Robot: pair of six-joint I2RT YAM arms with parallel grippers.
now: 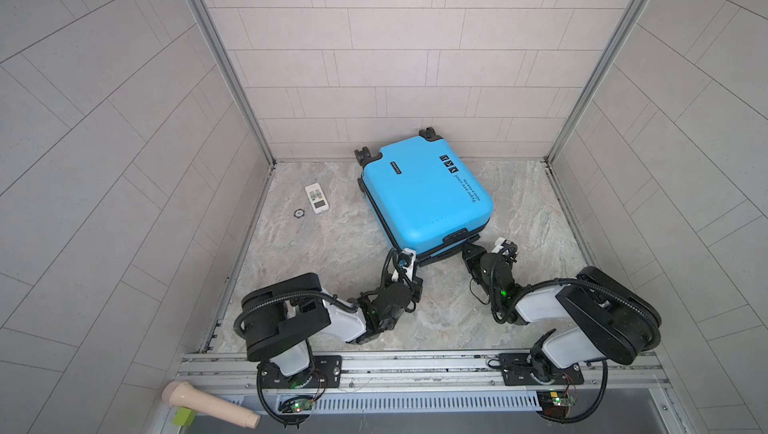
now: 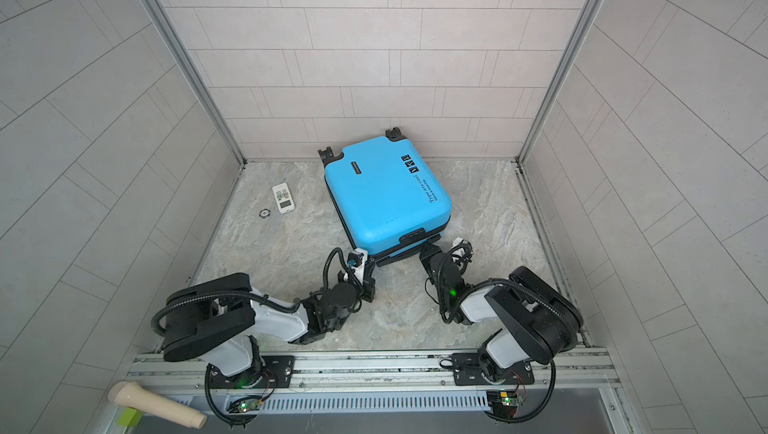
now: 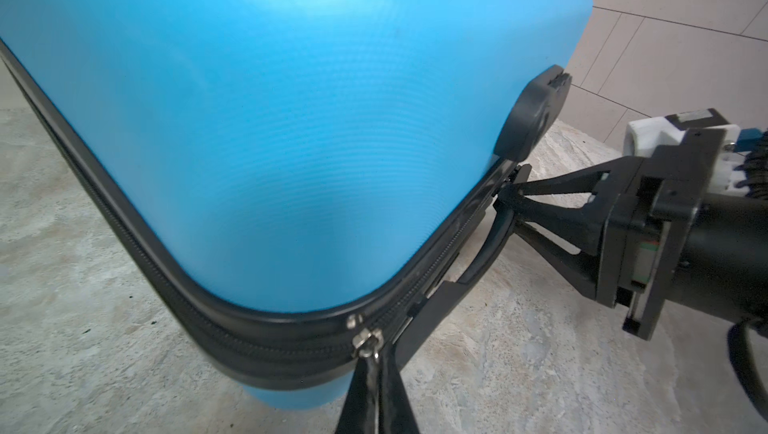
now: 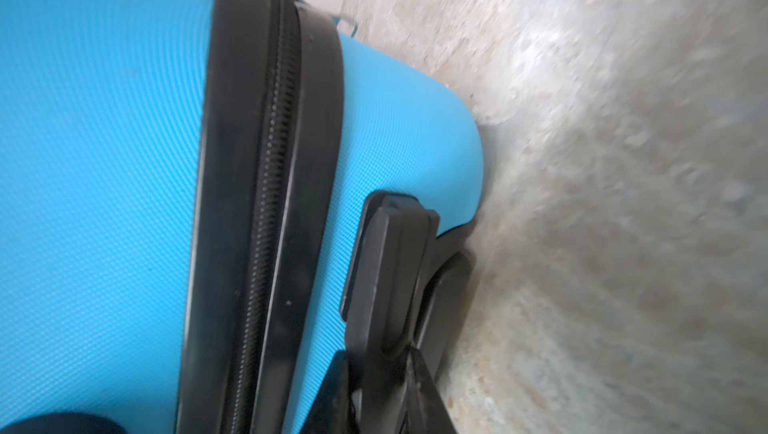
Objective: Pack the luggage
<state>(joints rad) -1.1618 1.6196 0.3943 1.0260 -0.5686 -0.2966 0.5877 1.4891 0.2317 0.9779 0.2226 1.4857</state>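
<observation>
The shut bright-blue hard-shell luggage (image 1: 419, 195) hid its contents. Low at its near edge, left fingers (image 3: 395, 398) pinched the silver zipper pull (image 3: 366, 340); right fingers (image 3: 552, 219) clamped the black carry handle (image 3: 482, 253).

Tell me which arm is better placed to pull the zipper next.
Left. The left gripper is shut on the zipper pull at the suitcase corner; the right gripper holds the handle.

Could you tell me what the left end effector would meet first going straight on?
Likely the luggage: shut on the zipper pull, the left end effector points straight into its corner.
</observation>
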